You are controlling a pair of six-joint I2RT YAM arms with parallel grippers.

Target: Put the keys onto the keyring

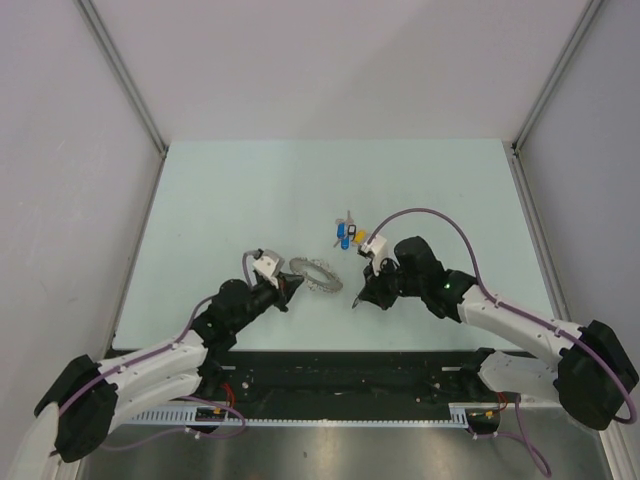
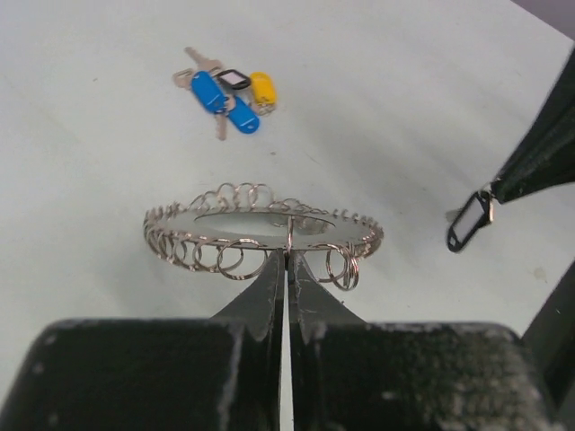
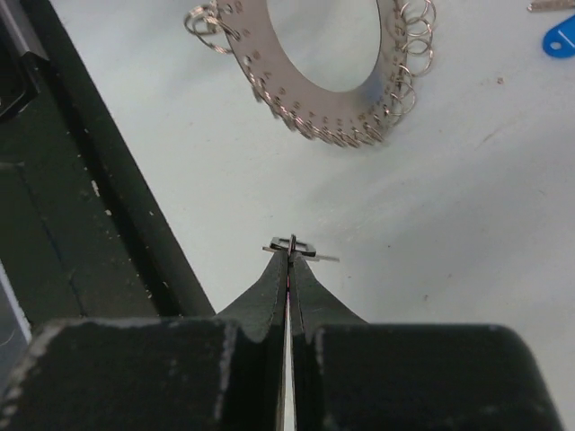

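The keyring [image 1: 330,282] is a silvery disc rimmed with small wire loops, near the table's front centre. My left gripper [image 1: 290,284] is shut on its near edge and holds it steeply tilted, as the left wrist view shows for the gripper [image 2: 287,259] and the ring [image 2: 243,235]. My right gripper [image 1: 357,301] is shut on a black-rimmed key [image 2: 467,223], just right of the ring and apart from it. In the right wrist view the gripper [image 3: 289,254] pinches that key [image 3: 314,252] edge-on, with the keyring [image 3: 310,106] ahead. The other keys [image 1: 347,235], blue and yellow, lie behind.
The loose cluster of keys [image 2: 226,90] lies on the pale table beyond the ring. A blue key [image 3: 561,40] shows at the right wrist view's far right edge. The black base rail [image 1: 340,370] runs along the table's near edge.
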